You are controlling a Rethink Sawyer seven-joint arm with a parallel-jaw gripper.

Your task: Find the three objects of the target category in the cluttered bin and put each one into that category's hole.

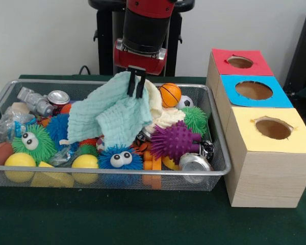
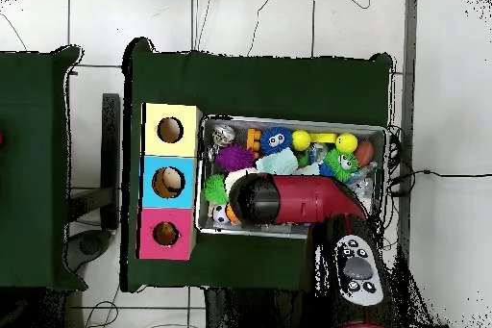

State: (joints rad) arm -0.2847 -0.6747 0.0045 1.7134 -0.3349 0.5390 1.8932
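While lifting the pale green cloth (image 1: 112, 115) at frame centre, pinched shut in the gripper (image 1: 137, 88), keep it clear of the bin's rim at lower left, then carry leftward and let it go in the bin, avoiding snags on spiky toys.

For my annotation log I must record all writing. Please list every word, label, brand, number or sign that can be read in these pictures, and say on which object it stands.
No text can be read in either view.
Red can at the bin's far corner: any print is too blurred to read.
Silver can near the boxes: only its top shows, no writing legible.
Red-faced box with the hole: plain paper, no label.
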